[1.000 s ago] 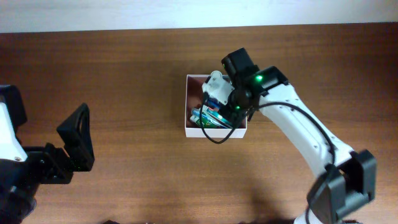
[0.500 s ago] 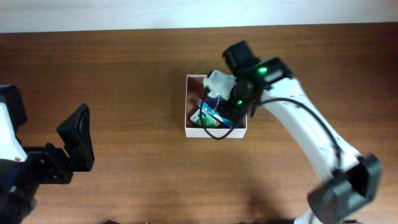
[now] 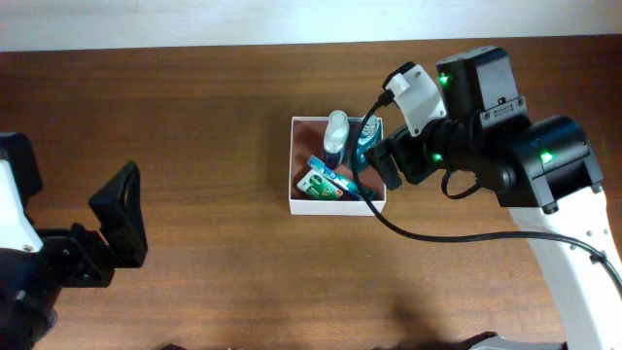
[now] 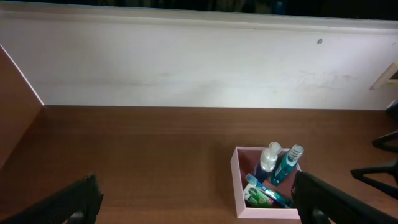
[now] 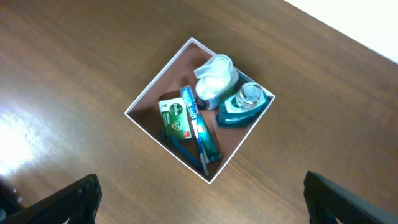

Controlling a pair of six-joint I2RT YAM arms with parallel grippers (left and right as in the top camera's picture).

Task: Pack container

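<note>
Right gripper [image 5: 208, 198] is held wide open and empty above the container [image 3: 335, 205], which is set mid-table. Left gripper [image 4: 199, 202] is likewise spread and empty, well apart at 9 o'clock.

Risk: the arm cable [image 3: 362, 180] hangs in the air above the container, so the upright teal bottle [image 3: 365, 146] could be snagged and tipped.

Also contained: white-capped bottle [image 3: 336, 129], green carton [image 3: 318, 185], long blue pack [image 3: 335, 175].

Table status: dark brown wood-grain top, one box on it.
The table [image 3: 194, 117] carries the container [image 3: 330, 206], which sits flat on the wood, a bit right of centre in the overhead view and nearer the far edge, with its sides square to that edge. The table's far edge meets a white wall [image 4: 186, 68].
</note>
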